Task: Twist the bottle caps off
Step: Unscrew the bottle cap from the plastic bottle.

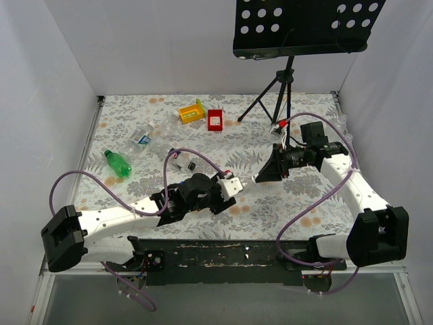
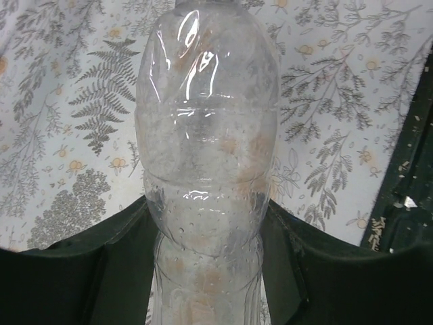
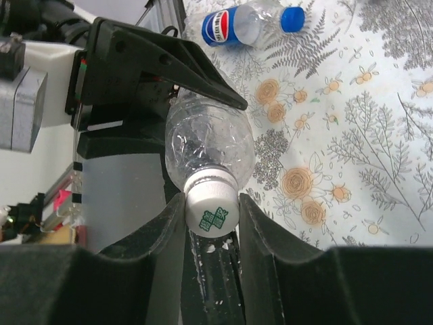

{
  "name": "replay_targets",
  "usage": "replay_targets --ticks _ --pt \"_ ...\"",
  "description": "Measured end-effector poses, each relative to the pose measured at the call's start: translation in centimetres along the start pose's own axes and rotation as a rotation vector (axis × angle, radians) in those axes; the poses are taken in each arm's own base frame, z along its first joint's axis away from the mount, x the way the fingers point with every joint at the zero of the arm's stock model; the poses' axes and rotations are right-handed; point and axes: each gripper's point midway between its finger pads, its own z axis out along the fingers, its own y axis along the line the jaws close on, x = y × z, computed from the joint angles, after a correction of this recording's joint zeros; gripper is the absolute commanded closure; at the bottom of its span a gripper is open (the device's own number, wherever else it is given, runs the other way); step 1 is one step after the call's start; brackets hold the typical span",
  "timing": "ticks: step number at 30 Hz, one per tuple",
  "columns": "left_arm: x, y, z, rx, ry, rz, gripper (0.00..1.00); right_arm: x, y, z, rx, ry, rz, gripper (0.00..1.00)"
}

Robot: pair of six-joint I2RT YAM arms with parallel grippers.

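The clear bottle (image 2: pixel 206 135), filling the middle of the left wrist view, was pinched at its body by the left gripper (image 2: pixel 208 230), and the right gripper (image 3: pixel 212 211) pinched its white cap (image 3: pixel 212 202) (low centre, right wrist view). That cap looked seated, so unscrewing seemed unstarted; the blue cap (image 3: pixel 292 18), upper right, was on too.

Lighting is bright, even and diffuse, with soft shadows on the table (image 1: pixel 264 203). Glare streaks the clear bottle (image 2: pixel 206 156) (left wrist view); its lower body looks soft-focused.
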Motion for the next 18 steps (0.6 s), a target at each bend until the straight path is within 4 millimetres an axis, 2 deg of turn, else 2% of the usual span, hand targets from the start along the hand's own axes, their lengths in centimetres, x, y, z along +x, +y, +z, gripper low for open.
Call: replay_targets --ticks 9,18 --pt "-0.3 -1.5 -2.0 0.18 -0.037 -0.082 0.86 1.9 2.0 0.2 -0.095 0.067 -0.324 0.93" --pt "-0.3 -2.3 -3.3 0.368 -0.069 -0.172 0.87 3.2 3.5 0.2 -0.106 0.085 -0.661 0.9"
